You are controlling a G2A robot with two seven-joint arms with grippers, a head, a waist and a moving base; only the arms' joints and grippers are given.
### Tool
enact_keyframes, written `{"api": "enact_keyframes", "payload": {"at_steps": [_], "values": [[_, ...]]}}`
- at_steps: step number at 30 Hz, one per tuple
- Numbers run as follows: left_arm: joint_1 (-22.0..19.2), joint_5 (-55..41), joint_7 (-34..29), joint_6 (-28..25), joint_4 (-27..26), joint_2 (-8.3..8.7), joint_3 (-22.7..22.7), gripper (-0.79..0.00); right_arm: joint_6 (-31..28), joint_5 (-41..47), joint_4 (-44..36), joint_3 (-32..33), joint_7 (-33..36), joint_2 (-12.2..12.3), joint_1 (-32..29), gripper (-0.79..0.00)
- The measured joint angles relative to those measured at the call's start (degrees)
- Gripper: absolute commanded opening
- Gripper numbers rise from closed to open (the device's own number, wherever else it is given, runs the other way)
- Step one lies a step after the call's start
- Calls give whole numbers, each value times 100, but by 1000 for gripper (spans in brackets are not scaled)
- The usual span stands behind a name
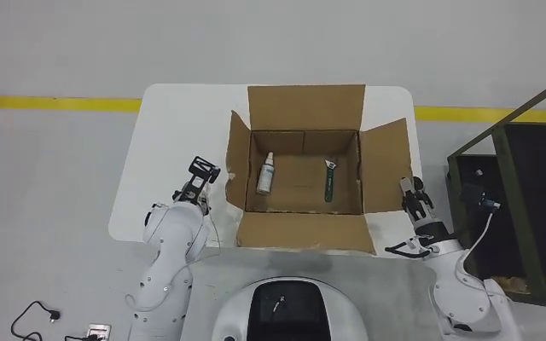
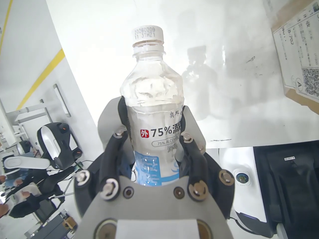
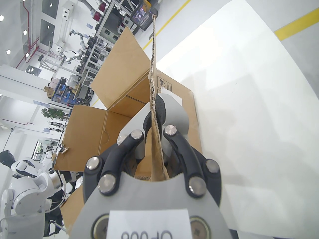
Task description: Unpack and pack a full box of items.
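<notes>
Left jaws: closed on the labelled body of a clear bottle (image 2: pixel 152 105), over the desk (image 2: pixel 112 26) beside the box (image 1: pixel 303 162). Right jaws: clamped on the edge of the box's right flap (image 3: pixel 156 150). A spray bottle (image 1: pixel 265 173) and a wrench (image 1: pixel 329 180) lie inside the box.

You see the white, rounded left arm (image 1: pixel 175 234) and right arm (image 1: pixel 461 286). The left gripper (image 2: pixel 153 115) and right gripper (image 3: pixel 155 110) each have a grey plate (image 2: pixel 154 200), black curved links (image 2: pixel 112 155), silver screws (image 2: pixel 198 189) and a white label (image 2: pixel 157 228).

In the box (image 1: pixel 299 183) on the table (image 1: pixel 171 136), a spray bottle (image 1: pixel 265 174) lies left of a wrench (image 1: pixel 328 181).
</notes>
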Motion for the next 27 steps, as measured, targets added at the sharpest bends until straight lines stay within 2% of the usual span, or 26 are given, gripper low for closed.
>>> {"api": "enact_keyframes", "payload": {"at_steps": [3,8,13,27], "values": [[38,140,97,256,222,11,-49,-785,4,24,19,62,13,-1,29,-785],[-124,62,-131,785,580,-11,-112,-785,4,57,0,124,38,-5,33,-785],[-271,-197,-304,1046,870,-33,-124,-785,-10,87,10,144,64,-12,18,-785],[-249,-538,-336,1313,883,-57,24,-785,-91,155,1,212,192,-22,-10,-785]]}}
